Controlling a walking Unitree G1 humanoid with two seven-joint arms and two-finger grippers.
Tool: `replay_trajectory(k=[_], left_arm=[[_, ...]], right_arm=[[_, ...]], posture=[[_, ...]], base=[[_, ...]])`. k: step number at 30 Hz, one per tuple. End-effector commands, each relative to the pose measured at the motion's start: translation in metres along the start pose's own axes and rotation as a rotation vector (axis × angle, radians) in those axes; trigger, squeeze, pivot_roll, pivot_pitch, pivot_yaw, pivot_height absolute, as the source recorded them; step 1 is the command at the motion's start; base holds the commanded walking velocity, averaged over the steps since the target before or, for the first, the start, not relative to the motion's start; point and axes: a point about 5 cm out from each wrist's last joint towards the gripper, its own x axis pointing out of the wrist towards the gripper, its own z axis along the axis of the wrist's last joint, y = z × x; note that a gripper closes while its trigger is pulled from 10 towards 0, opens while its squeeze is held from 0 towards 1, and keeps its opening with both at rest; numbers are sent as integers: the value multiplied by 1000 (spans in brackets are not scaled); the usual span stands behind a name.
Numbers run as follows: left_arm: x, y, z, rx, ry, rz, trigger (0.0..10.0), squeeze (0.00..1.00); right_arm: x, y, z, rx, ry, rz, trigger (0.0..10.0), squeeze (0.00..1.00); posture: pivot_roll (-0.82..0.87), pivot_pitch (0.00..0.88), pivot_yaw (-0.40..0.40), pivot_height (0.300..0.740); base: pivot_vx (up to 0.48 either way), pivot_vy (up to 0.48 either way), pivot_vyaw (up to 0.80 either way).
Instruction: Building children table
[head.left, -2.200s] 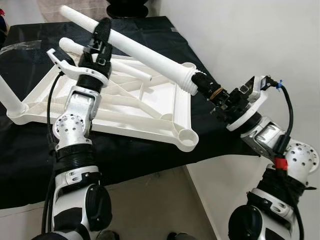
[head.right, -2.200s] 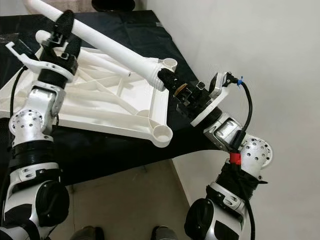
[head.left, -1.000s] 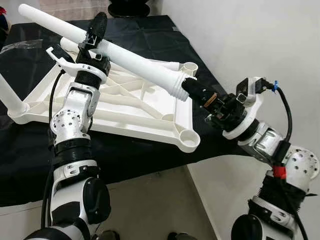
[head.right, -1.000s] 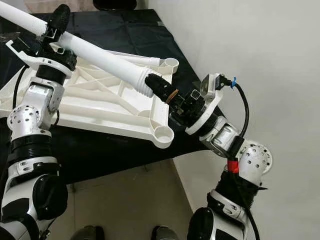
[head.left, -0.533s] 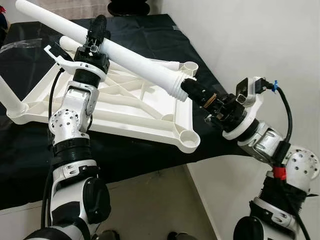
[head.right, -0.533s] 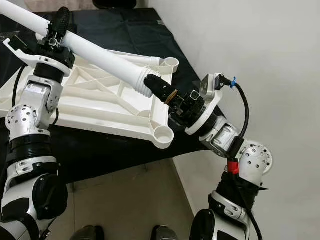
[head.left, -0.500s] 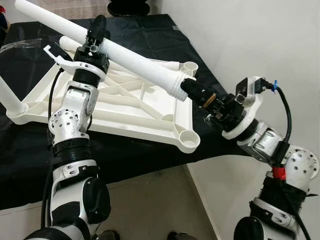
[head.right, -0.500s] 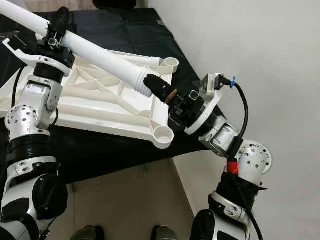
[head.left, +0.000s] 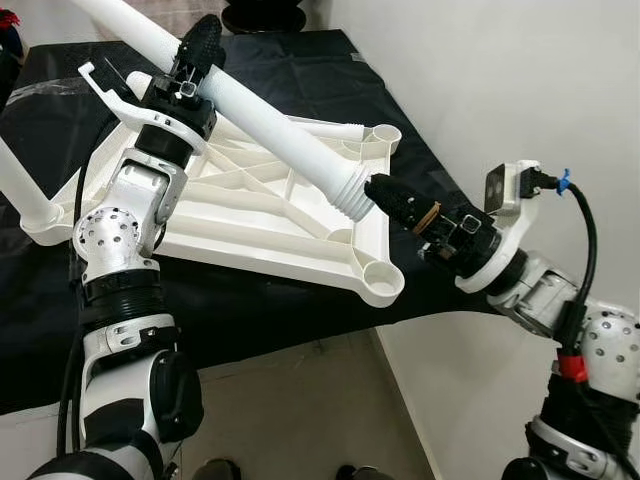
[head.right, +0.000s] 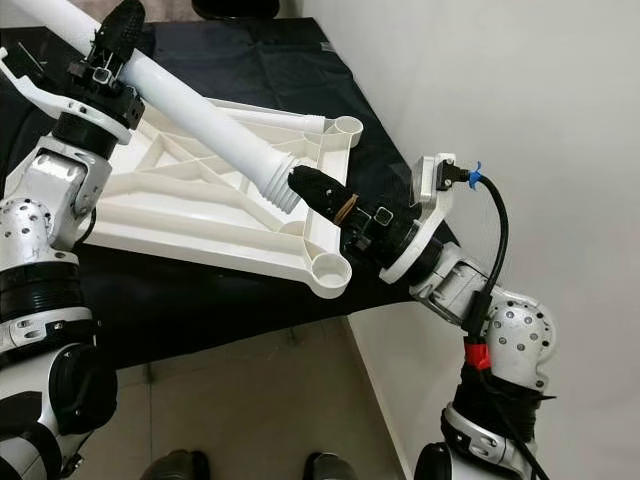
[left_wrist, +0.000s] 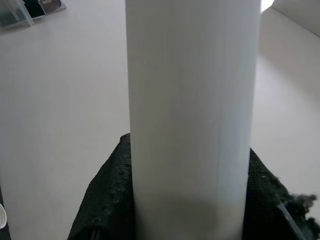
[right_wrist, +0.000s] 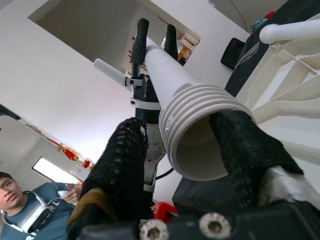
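One gripper on one white leg (head.left: 270, 125) (threaded end free), left gripper (head.left: 195, 62), right gripper (head.left: 385, 192)

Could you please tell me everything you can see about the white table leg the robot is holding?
The table leg is a long, smooth white tube, seemingly plastic, with a ribbed, threaded, hollow end. It slants in the air above the upturned white tabletop on the black cloth. The left gripper clamps its upper shaft; the right gripper is open at the ribbed lower end. It is in no corner socket.
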Motion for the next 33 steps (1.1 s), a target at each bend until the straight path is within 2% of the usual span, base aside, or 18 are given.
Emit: replay_trajectory(k=[1,5,6,8,9,10,12,16,20,22,23,25,26,27,28,29,31,33], left_arm=[[2,-6,-1,27,23,-27,0,0],[3,-9,0,51,51,-45,0,0],[10,-27,4,128,111,-128,0,0],[10,-27,4,128,111,-128,0,0],[17,-43,8,184,144,-195,0,0],[17,-43,8,184,144,-195,0,0],[24,-64,13,236,161,-281,0,0],[25,-70,15,235,148,-299,0,0],[26,-71,15,234,143,-304,0,0],[24,-72,10,255,203,-319,0,0],[24,-72,10,255,203,-319,0,0],[21,-72,2,289,288,-347,0,0],[21,-72,2,289,288,-347,0,0],[16,-68,-9,374,384,-360,0,0],[12,-65,-17,431,453,-369,0,0],[7,-61,-28,521,542,-383,0,0],[-2,-54,-45,651,669,-418,0,0],[-8,-49,-54,723,735,-440,0,0]], right_arm=[[-2,2,0,-15,1,4,10000,1000],[-10,1,-1,-36,36,-3,10000,1000],[-37,-15,-17,-86,196,-135,10000,1000],[-37,-15,-17,-86,196,-135,10000,1000],[-62,-26,-31,-106,335,-235,10000,1000],[-62,-26,-31,-106,335,-235,10000,1000],[-91,-38,-46,-101,449,-329,10000,1000],[-94,-41,-44,-92,409,-333,10000,1000],[-94,-46,-36,-145,371,-373,10000,1000],[-89,-58,-9,-262,262,-469,10000,1000],[-89,-58,-9,-262,262,-469,10000,1000],[-85,-61,14,-341,176,-500,10000,1000],[-85,-61,14,-341,176,-500,10000,1000],[-79,-54,28,-392,163,-451,10000,459],[-75,-49,37,-427,162,-411,10000,459],[-67,-39,40,-467,199,-333,10000,0],[-55,-23,35,-514,296,-210,10000,0],[-47,-15,26,-523,358,-136,10000,0]], posture=[[-103,120,-42,740],[-105,114,-40,740],[-109,89,-37,740],[-109,89,-37,740],[-106,86,-37,740],[-106,86,-37,740],[-104,81,-35,740],[-103,79,-34,740],[-102,78,-34,740],[-104,79,-31,740],[-104,79,-31,740],[-104,79,-31,740],[-104,79,-31,740],[-107,79,-27,740],[-107,79,-27,740],[-109,82,-24,740],[-110,83,-24,740],[-111,84,-23,740]], base=[[0,0,0],[0,0,0],[0,0,0],[0,0,0],[0,0,0],[0,0,0],[0,0,0],[0,0,0],[0,0,0],[0,0,0],[0,0,0],[0,0,0],[0,0,0],[0,0,0],[0,0,0],[0,0,0],[0,0,0],[0,0,0]])
